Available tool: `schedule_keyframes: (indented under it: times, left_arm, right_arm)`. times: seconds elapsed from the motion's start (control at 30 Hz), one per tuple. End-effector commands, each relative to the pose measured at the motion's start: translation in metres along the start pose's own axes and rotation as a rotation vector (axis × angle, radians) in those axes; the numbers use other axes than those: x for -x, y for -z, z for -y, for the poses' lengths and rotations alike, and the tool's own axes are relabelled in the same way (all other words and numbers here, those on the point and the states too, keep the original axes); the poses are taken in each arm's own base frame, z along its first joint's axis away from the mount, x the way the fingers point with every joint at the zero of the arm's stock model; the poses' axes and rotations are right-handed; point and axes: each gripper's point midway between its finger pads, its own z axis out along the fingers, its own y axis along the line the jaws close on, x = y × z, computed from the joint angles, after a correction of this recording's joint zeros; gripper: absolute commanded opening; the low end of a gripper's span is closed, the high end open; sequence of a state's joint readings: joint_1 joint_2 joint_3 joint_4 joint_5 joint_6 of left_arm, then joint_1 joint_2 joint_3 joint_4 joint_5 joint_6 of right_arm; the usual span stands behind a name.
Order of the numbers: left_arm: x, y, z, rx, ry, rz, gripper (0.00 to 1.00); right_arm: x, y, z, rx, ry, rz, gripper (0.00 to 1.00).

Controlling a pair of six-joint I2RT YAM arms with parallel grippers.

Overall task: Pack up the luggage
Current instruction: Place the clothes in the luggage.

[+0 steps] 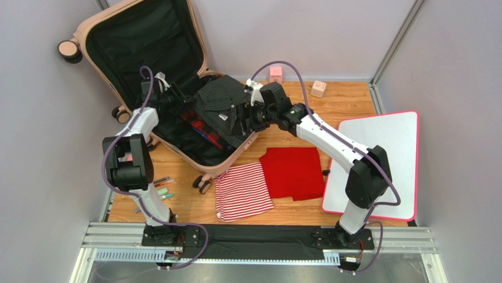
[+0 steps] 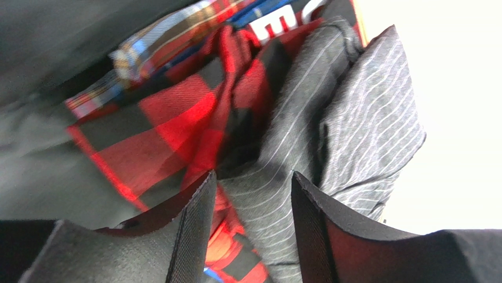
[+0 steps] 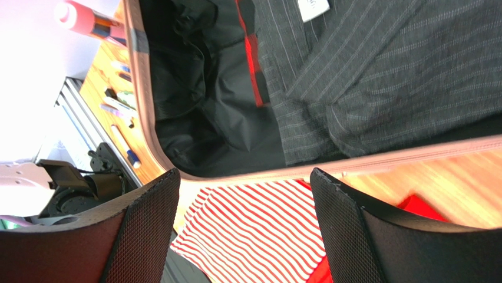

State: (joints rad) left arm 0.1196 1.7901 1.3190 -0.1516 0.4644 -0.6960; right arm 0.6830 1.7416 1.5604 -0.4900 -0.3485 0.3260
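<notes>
— Where's the pale pink hard-shell suitcase (image 1: 233,164)?
— Lying open under both grippers. Left gripper (image 2: 252,180), jaws apart, straddles grey pinstriped cloth (image 2: 359,127) inside it; right gripper (image 3: 244,177) gapes over its rim.

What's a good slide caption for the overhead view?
Left gripper and right gripper work at a grey pinstriped garment in the open luggage; red cloth and striped cloth lie outside.
</notes>
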Motion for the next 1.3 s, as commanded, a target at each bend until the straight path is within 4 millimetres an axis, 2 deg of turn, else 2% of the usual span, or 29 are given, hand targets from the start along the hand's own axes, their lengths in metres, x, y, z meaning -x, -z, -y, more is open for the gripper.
schedule_keyframes:
  times: [0.0, 0.17, 0.23, 0.33, 0.37, 0.43, 0.47, 0.6, 0.73, 0.77, 0.93, 1.0, 1.03, 1.1, 1.13, 1.27]
  left_arm:
    - [0.017, -0.005, 0.032, -0.087, -0.04, 0.051, 0.57]
    - [0.007, -0.016, 0.026, -0.054, -0.027, 0.009, 0.56]
    - [0.005, -0.018, 0.022, -0.039, -0.022, 0.002, 0.51]
    - [0.003, -0.017, 0.019, -0.023, -0.027, -0.001, 0.28]
    - [0.004, -0.016, 0.019, -0.02, -0.037, 0.001, 0.13]
    - [0.008, -0.01, 0.02, -0.003, -0.051, 0.022, 0.01]
    - [0.009, -0.008, 0.02, 0.006, -0.061, 0.031, 0.0]
    - [0.02, 0.016, 0.039, 0.014, -0.111, 0.089, 0.0]
    - [0.016, 0.024, 0.044, 0.054, -0.147, 0.073, 0.0]
    - [0.021, 0.028, 0.047, 0.072, -0.157, 0.093, 0.0]
    - [0.015, 0.035, 0.032, 0.172, -0.173, 0.081, 0.0]
    - [0.011, 0.035, 0.021, 0.218, -0.166, 0.068, 0.06]
    - [0.01, 0.036, 0.018, 0.231, -0.168, 0.063, 0.23]
    - [0.009, 0.038, 0.014, 0.257, -0.168, 0.066, 0.43]
    - [0.009, 0.042, 0.013, 0.266, -0.173, 0.071, 0.58]
    - [0.012, 0.055, 0.015, 0.278, -0.2, 0.09, 0.69]
  right_arm:
    - [0.012, 0.019, -0.008, 0.003, 0.006, 0.064, 0.81]
    - [0.001, 0.019, -0.004, -0.006, -0.004, 0.044, 0.81]
    - [-0.002, 0.021, -0.003, -0.011, -0.005, 0.041, 0.81]
    - [-0.004, 0.022, -0.001, -0.017, -0.009, 0.037, 0.81]
    - [-0.003, 0.023, -0.002, -0.017, -0.009, 0.042, 0.8]
    - [-0.003, 0.023, -0.002, -0.021, -0.007, 0.044, 0.8]
    - [-0.001, 0.024, -0.001, -0.026, -0.007, 0.049, 0.8]
    - [-0.002, 0.021, 0.0, -0.025, -0.008, 0.041, 0.8]
    - [-0.003, 0.016, 0.0, -0.02, -0.01, 0.031, 0.8]
    - [-0.003, 0.016, 0.0, -0.018, -0.013, 0.03, 0.8]
    - [-0.004, 0.014, 0.001, -0.019, -0.013, 0.024, 0.8]
    - [-0.004, 0.015, 0.002, -0.025, -0.011, 0.025, 0.8]
    - [-0.003, 0.016, 0.003, -0.034, -0.01, 0.026, 0.81]
    - [-0.002, 0.019, 0.003, -0.044, -0.004, 0.031, 0.81]
    - [-0.001, 0.021, 0.006, -0.064, -0.002, 0.034, 0.81]
    - [0.003, 0.035, 0.014, -0.128, 0.019, 0.047, 0.82]
